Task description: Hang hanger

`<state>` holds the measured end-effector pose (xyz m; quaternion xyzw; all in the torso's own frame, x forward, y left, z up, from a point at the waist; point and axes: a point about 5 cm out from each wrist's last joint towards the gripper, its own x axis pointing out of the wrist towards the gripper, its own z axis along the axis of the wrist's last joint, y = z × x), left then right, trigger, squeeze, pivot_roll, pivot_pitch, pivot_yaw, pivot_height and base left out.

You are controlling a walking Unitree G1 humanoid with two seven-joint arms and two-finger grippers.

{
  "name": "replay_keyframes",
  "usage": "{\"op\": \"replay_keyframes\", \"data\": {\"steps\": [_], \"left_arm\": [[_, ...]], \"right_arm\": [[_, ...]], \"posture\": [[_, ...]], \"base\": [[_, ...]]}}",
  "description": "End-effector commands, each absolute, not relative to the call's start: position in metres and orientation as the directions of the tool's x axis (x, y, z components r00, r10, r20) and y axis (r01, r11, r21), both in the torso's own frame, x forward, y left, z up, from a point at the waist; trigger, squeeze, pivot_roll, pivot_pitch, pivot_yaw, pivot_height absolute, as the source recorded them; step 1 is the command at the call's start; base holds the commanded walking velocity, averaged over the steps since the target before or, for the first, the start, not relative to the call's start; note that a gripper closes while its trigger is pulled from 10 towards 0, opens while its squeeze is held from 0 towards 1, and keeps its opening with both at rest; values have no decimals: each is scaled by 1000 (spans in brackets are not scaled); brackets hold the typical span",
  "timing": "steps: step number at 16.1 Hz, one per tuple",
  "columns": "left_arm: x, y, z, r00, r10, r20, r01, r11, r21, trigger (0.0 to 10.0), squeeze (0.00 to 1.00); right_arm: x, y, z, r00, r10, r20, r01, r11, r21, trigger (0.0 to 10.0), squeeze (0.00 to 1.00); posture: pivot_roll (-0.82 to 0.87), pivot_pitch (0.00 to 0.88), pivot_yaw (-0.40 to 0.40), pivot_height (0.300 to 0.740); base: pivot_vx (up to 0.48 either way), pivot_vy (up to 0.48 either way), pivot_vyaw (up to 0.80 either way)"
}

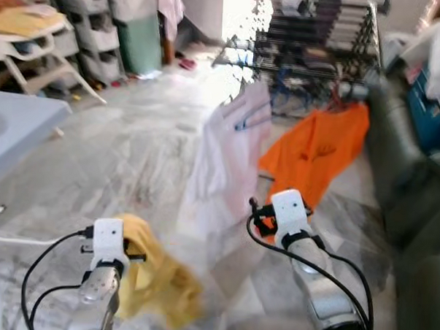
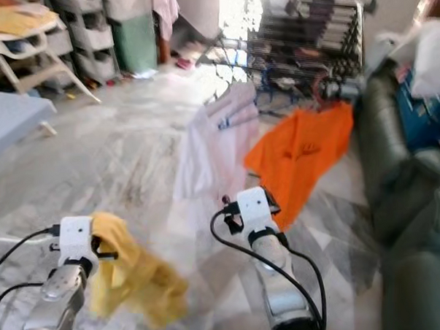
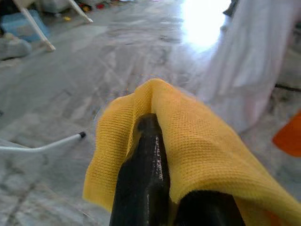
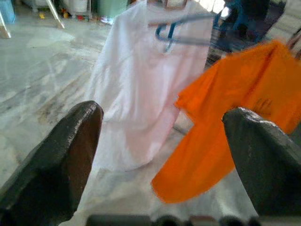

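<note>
A yellow garment (image 1: 156,279) hangs from my left gripper (image 3: 148,125), draped over its shut black fingers (image 3: 141,174) low at the left. I cannot make out a hanger inside it. Ahead, a white shirt (image 1: 231,158) on a blue hanger (image 4: 181,26) and an orange shirt (image 1: 319,151) hang from the dark drying rack (image 1: 313,45). My right gripper (image 4: 164,117) is held out toward these two shirts, short of them. It stands open, its fingers (image 4: 61,150) wide apart with nothing between them.
A dark sofa (image 1: 409,188) runs along the right side. A grey table (image 1: 17,119) edges in at the left, with a white chair (image 1: 28,47) and plastic drawers (image 1: 94,35) behind it. A thin white rod (image 3: 42,146) lies near the floor. Marble floor (image 1: 133,154) spreads ahead.
</note>
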<state>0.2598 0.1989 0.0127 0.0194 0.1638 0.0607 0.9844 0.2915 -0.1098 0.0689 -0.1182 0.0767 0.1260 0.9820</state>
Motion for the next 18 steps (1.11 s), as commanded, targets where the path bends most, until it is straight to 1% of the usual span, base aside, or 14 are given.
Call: {"op": "replay_keyframes", "data": {"steps": [1, 5, 9, 10, 11, 15, 18], "left_arm": [[270, 200, 26, 955, 138, -263, -121, 990, 78, 10000, 0], [270, 202, 27, 953, 165, -255, -143, 984, 105, 10000, 0], [273, 200, 28, 956, 161, -246, -136, 984, 117, 10000, 0], [276, 202, 32, 960, 164, -225, -144, 984, 104, 10000, 0], [276, 202, 34, 963, 167, -212, -150, 984, 98, 10000, 0], [274, 201, 36, 965, 172, -196, -157, 983, 91, 10000, 0], [274, 201, 38, 968, 174, -181, -160, 983, 92, 10000, 0]], "right_arm": [[293, -95, 79, 949, 287, -134, -310, 926, -216, 10000, 0], [295, -82, 78, 933, 342, -115, -359, 913, -192, 10000, 0], [297, -80, 83, 929, 358, -94, -370, 911, -183, 10000, 0], [297, -77, 84, 911, 403, -90, -413, 890, -191, 10000, 0], [297, -75, 84, 903, 420, -88, -430, 882, -194, 10000, 0], [299, -69, 89, 896, 439, -63, -442, 873, -207, 10000, 0], [295, -68, 92, 888, 458, -50, -456, 861, -226, 10000, 0]], "posture": [[-77, 0, 19, 740], [-76, 0, 27, 740], [-70, 0, 20, 740], [-53, 0, 8, 740], [-45, 0, 4, 740], [-59, 0, 10, 740], [-82, 0, 20, 740]], "base": [[0, 0, 800], [0, 0, 800], [0, 0, 800], [0, 0, 800], [0, 0, 800], [0, 0, 800], [0, 0, 800]]}}
